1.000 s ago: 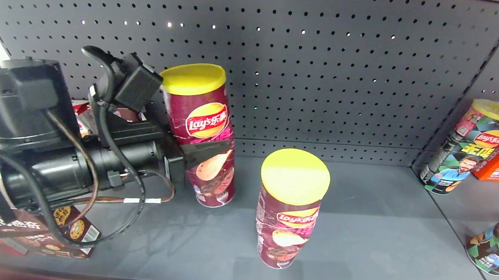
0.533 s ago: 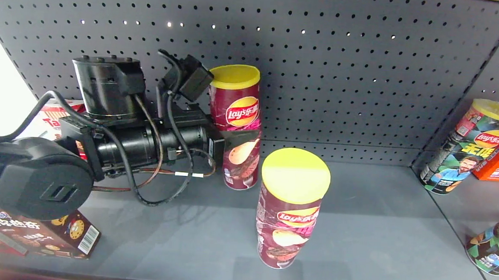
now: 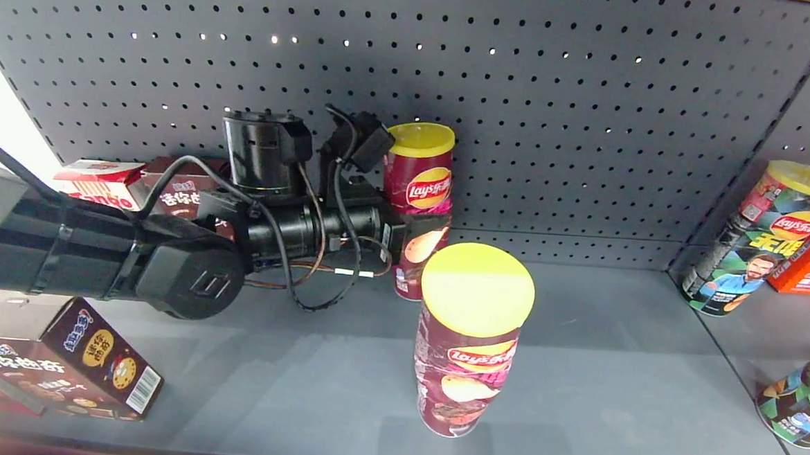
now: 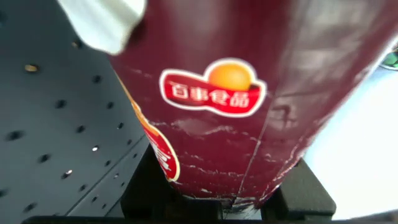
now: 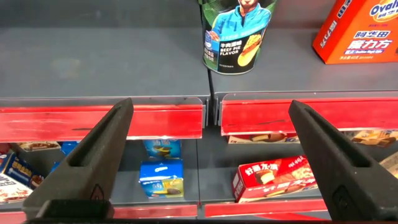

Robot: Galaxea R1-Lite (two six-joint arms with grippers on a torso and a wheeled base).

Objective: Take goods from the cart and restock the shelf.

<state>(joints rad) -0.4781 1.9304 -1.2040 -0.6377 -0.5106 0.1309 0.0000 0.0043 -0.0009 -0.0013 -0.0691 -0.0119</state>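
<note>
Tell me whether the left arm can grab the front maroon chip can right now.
Likely not: the left gripper is shut on the rear chip can near the pegboard, so it is occupied. The front chip can itself stands unobstructed.

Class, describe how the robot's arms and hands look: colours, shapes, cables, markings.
The left arm is black: cylindrical segments, a stubby round housing, a small boxy camera at the wrist. Black and brown cables loop along it; one bears a white tag. The right hand has two dark, wedge-shaped fingers.

head: down onto shelf [image 3: 612, 377] | left wrist: close on can [image 4: 236, 124] — shared | right wrist: facing shelf
</note>
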